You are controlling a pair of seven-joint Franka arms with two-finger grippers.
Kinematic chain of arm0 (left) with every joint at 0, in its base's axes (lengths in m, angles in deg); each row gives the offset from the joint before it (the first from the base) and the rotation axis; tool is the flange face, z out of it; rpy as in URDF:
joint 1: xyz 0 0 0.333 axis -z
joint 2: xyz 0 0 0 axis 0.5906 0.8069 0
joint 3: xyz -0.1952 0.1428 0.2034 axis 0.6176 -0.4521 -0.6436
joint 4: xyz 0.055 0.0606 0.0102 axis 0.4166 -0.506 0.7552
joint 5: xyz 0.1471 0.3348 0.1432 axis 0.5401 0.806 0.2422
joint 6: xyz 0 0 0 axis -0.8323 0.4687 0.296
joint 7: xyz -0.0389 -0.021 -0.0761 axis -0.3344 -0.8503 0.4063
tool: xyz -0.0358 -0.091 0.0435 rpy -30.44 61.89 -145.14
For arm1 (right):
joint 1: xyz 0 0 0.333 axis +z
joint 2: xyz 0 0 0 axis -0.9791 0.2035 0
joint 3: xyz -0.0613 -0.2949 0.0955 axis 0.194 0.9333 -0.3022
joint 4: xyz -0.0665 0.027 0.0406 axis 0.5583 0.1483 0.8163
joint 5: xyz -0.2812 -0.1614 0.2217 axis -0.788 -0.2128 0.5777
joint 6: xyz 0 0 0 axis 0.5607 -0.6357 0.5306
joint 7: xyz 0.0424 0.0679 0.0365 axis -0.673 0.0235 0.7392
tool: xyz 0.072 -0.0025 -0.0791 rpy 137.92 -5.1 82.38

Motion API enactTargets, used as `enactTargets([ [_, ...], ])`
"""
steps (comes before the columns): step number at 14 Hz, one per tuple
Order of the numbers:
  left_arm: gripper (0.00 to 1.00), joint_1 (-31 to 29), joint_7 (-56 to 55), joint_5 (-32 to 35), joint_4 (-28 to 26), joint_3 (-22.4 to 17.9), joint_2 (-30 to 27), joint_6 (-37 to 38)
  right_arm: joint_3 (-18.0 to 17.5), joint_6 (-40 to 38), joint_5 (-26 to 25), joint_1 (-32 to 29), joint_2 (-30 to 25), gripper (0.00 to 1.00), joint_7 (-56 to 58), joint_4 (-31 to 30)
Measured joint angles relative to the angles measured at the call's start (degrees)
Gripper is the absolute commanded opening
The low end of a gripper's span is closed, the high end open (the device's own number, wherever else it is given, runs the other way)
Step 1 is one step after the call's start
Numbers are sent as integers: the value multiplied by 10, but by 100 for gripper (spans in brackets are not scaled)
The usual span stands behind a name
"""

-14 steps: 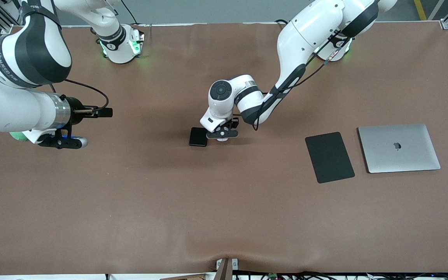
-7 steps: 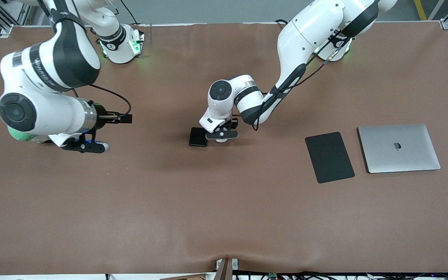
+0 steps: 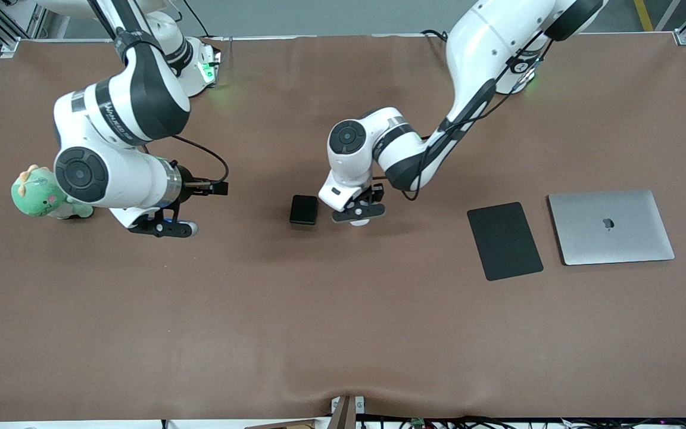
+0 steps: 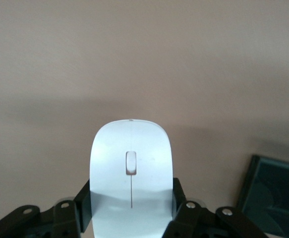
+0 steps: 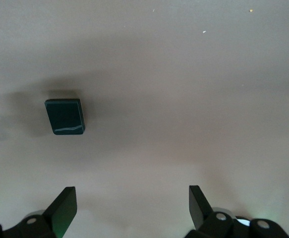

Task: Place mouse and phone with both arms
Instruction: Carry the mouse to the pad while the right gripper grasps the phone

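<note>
The left gripper (image 3: 359,213) is clamped on the mouse (image 4: 132,174), one finger against each long flank, and it is held over the middle of the desk (image 3: 343,333), just beside the phone (image 3: 303,210). The mouse looks to be carried toward the black mouse pad (image 3: 504,241), which lies toward the left arm's end of the desk, next to the closed laptop (image 3: 611,227). For that carry to go well, the mouse should be kept level, since its shell is smooth, glossy and curved and could slide between flat pads if tilted or jolted; it should be set down flat before the fingers are parted.

The right gripper (image 3: 161,226) hangs over the desk toward the right arm's end with its fingers (image 5: 63,208) spread wide and nothing between them. The phone is seen from its wrist camera as a small dark slab with rounded corners and a faint sheen, lying flat on the desk. Being thin and low, it would probably need to be taken across its narrow width, fingers lowered close to the surface.

The desk is covered in matte brown sheet, slightly rippled at the edge nearest the front camera. A soft green plush toy (image 3: 42,193) sits near the right arm's end.
</note>
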Motion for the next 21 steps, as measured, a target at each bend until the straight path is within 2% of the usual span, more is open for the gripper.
enactTargets([
  [3,0,-35,7,0,-27,5,-50,11,0,40,1,19,0,100,-24,-22],
  [5,0,-71,40,0,-51,22,-79,15,0,57,1,29,1,100,-33,-31],
  [10,0,-273,141,0,-111,156,-126,87,-1,137,1,50,6,100,-41,-72],
  [15,0,-444,240,0,-152,248,-129,113,-1,201,1,88,39,100,-72,-90],
  [17,0,-474,262,0,-164,257,-130,113,-1,221,1,99,54,100,-74,-91],
  [21,0,-493,281,6,-181,259,-132,113,-2,284,2,130,93,100,-109,-92],
])
